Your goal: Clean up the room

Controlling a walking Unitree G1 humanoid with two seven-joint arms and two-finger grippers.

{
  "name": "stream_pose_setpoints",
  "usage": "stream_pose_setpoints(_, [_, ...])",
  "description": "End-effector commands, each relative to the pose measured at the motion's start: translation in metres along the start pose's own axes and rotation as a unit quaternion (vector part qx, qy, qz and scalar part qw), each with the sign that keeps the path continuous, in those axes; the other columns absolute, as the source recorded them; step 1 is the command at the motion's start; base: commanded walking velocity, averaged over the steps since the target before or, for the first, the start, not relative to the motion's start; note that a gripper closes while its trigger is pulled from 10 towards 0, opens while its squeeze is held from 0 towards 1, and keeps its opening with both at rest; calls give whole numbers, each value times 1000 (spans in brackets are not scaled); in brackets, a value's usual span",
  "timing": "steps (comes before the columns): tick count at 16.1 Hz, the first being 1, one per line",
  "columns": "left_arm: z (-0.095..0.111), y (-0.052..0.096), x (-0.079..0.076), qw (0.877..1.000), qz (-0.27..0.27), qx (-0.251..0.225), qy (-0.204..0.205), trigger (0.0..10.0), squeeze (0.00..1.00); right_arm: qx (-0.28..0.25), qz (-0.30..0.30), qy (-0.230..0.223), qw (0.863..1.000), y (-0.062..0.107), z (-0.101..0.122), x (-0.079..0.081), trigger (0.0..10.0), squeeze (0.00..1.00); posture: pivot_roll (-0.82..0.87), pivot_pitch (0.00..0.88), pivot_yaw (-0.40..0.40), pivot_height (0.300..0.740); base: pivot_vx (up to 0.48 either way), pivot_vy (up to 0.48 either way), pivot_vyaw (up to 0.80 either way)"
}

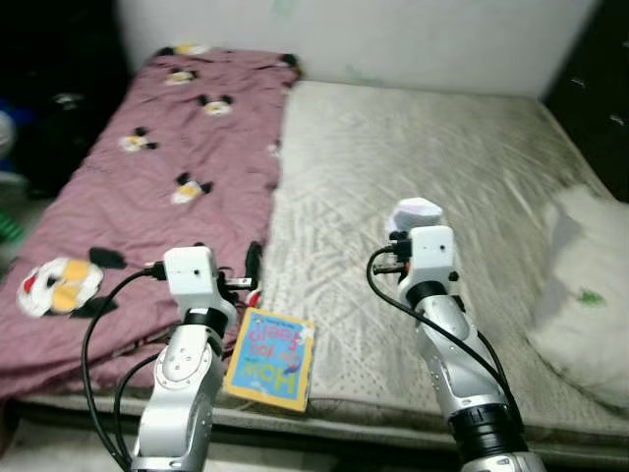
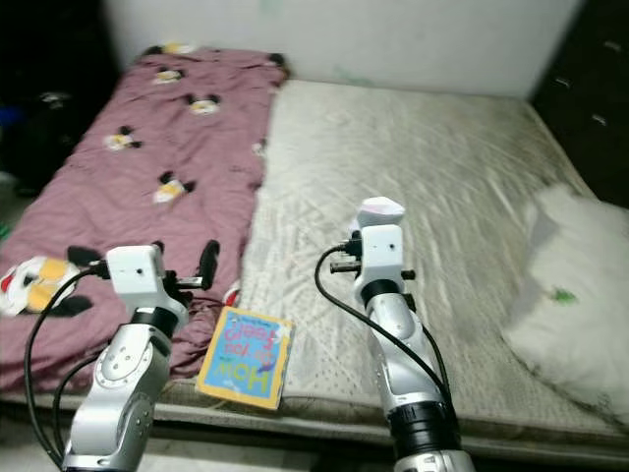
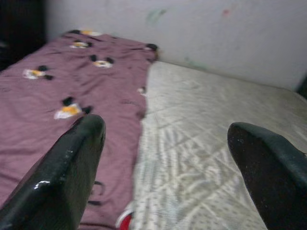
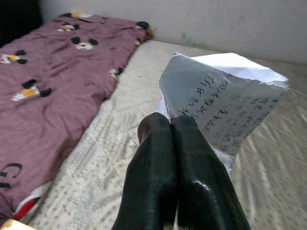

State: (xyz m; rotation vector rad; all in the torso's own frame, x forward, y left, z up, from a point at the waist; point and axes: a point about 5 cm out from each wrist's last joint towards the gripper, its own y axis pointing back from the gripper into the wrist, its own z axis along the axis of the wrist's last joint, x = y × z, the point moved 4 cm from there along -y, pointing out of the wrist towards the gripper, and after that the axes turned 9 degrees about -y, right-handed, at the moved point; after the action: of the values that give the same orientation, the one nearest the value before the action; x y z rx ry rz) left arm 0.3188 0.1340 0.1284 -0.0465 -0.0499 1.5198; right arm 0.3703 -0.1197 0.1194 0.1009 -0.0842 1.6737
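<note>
Two coverings share the bed (image 1: 423, 147): a maroon cartoon-print blanket (image 1: 167, 167) over the left half, bare pale mattress elsewhere, a white pillow (image 1: 590, 285) at the right edge, a white wall (image 1: 393, 39) along the top. The right gripper (image 4: 175, 132), mid-frame, has its fingers clamped on a crumpled handwritten paper (image 4: 225, 100). The left gripper (image 3: 165, 139), fingers apart, hangs above a colourful book (image 1: 270, 359) at the bed's lower edge.

We see our right gripper (image 4: 178, 125) with its two black fingers (image 4: 153, 177) pressed together on a creased sheet of paper (image 4: 223, 103) covered in handwriting. Beyond it the pale mattress (image 4: 110, 158) runs to the wall (image 4: 216, 24), with a purple cartoon-print blanket (image 4: 53, 91) spread along one side.
</note>
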Motion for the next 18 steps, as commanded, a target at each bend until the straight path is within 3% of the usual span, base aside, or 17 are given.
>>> stream_pose_setpoints(1, [-1,1,-1,1000,-3,4,-6,10000,0,-2,-4,-2,1000,0,-1,-3,10000,0,49,43,-26,740,0,0,0])
stream_pose_setpoints(8, [-4,3,4,1000,-1,10,-18,10000,0,-4,-4,7,1000,3,0,-9,10000,0,57,18,-19,740,35,0,0])
stream_pose_setpoints(12, [-6,18,19,999,9,14,-27,10000,0,-4,-15,10,1000,21,1,-26,10000,0,51,8,-12,740,0,0,-748])
stream_pose_setpoints(17, [-12,51,42,997,27,30,-66,10000,0,15,-50,13,999,57,-8,-50,10000,0,60,25,-14,740,0,0,0])
stream_pose_setpoints(18, [-10,51,42,997,27,27,-71,10000,0,17,-54,12,998,59,-9,-51,10000,0,67,26,-19,740,0,0,0])
